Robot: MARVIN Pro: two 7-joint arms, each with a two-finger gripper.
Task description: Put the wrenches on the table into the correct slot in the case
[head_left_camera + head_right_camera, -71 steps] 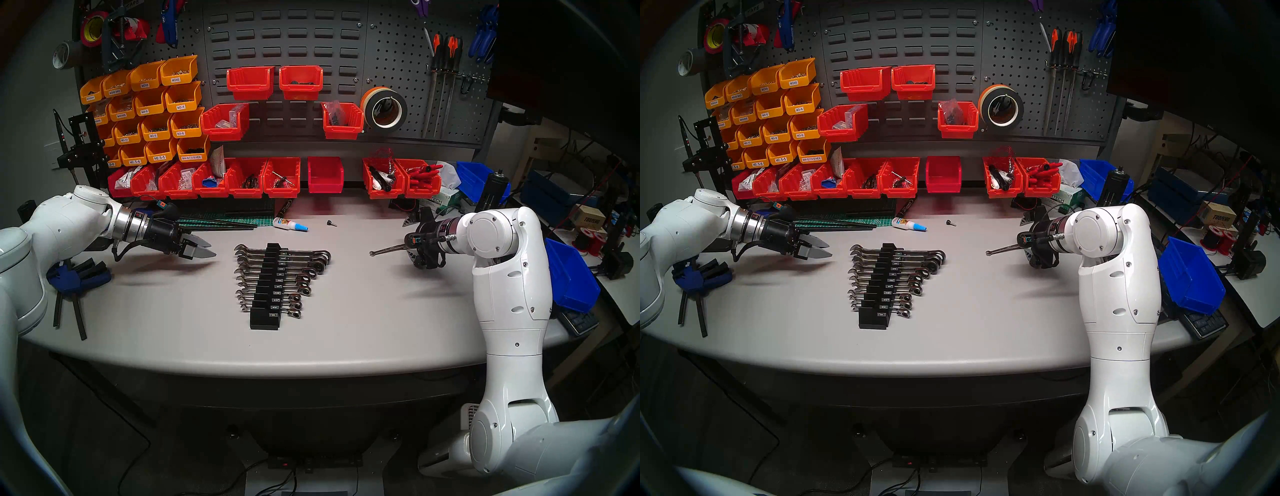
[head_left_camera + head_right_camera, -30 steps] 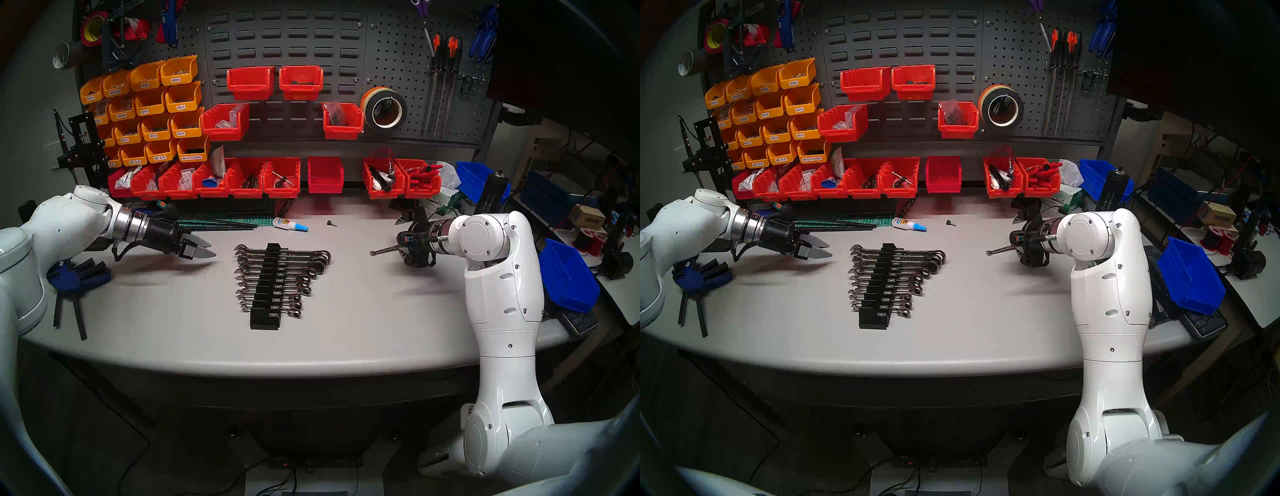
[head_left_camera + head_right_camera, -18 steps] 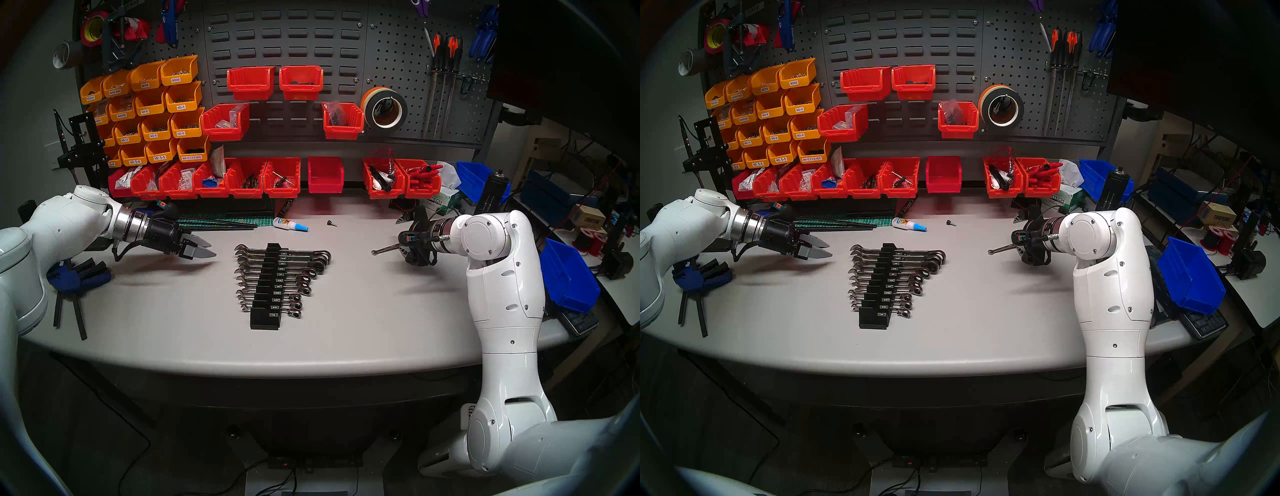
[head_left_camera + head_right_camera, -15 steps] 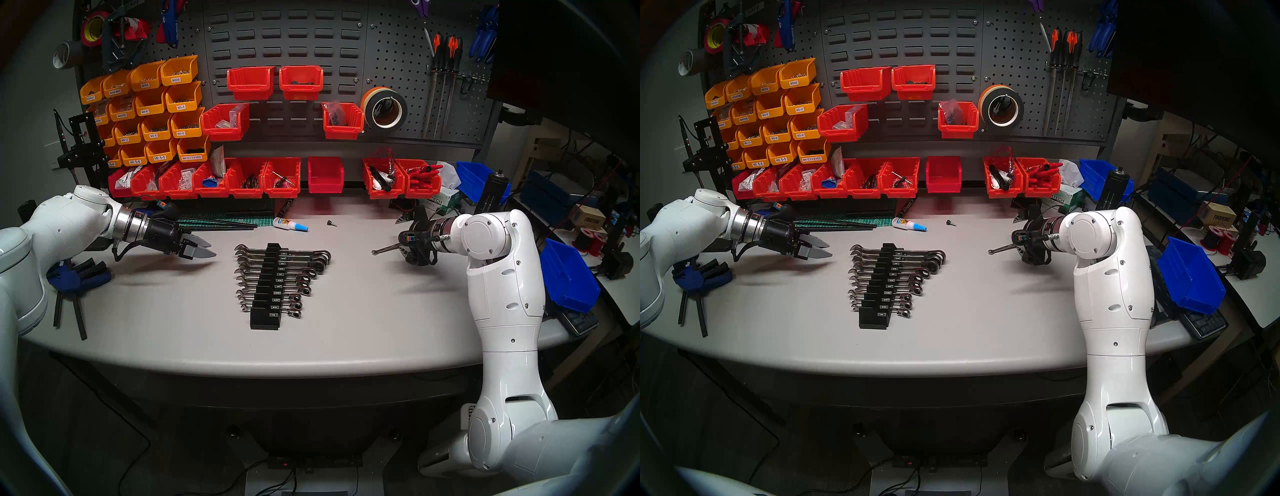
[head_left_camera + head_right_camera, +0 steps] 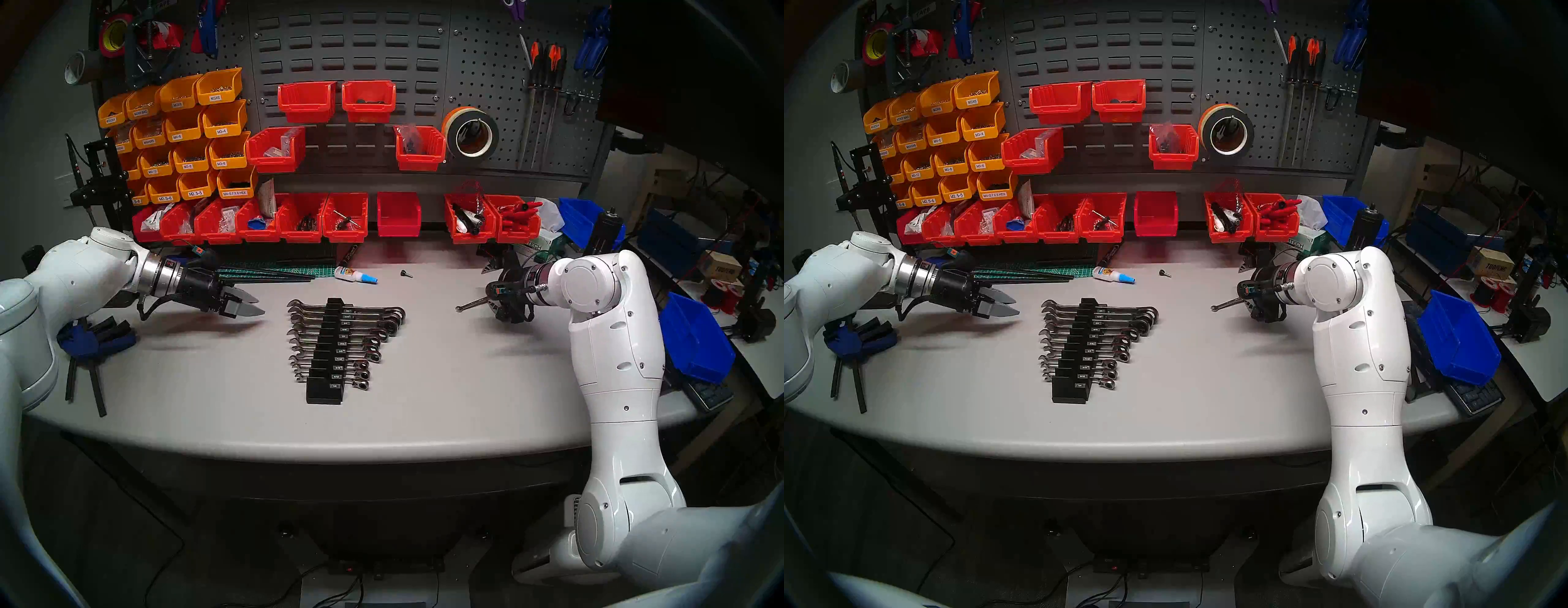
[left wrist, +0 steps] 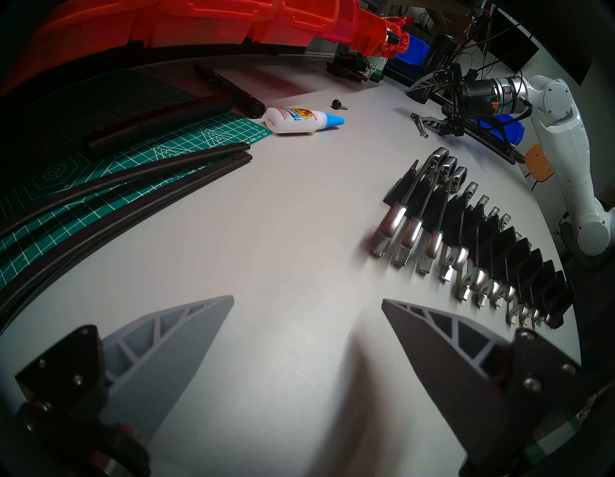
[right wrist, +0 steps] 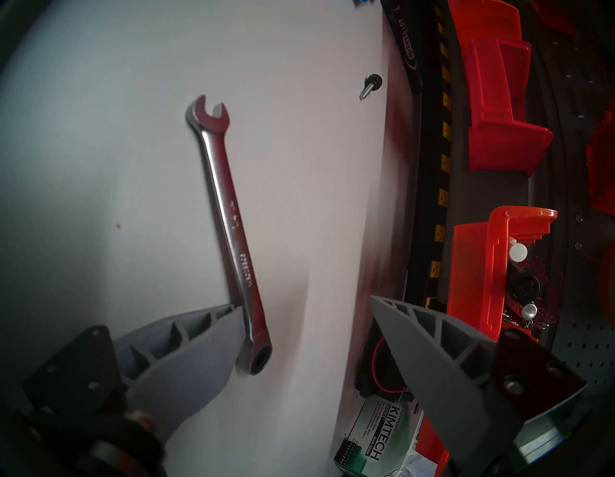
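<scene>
Since the earlier frame the right gripper (image 7: 304, 301) moved slightly forward, jaws apart around the one loose wrench (image 7: 229, 230) lying on the table (image 5: 424, 403); left gripper (image 6: 307, 301) open, unmoved; one case (image 5: 329, 352), eleven racked wrenches (image 5: 369, 339)

The table (image 5: 424, 407) is pale grey and plain. At its middle stands the black case (image 5: 324, 382), its grooves marked with small white labels and filled with shiny chrome wrenches (image 5: 373, 327). Right of the case lies a silver wrench (image 7: 229, 213). Behind the case rests a white glue bottle (image 5: 354, 274) with a light blue cap, and left of that a green cutting mat (image 6: 139, 156) ruled in a white grid. Beyond the case, red bins (image 5: 343, 216) line the dark grey pegboard (image 5: 360, 42); orange-yellow bins (image 5: 186, 127) hang to their left.
</scene>
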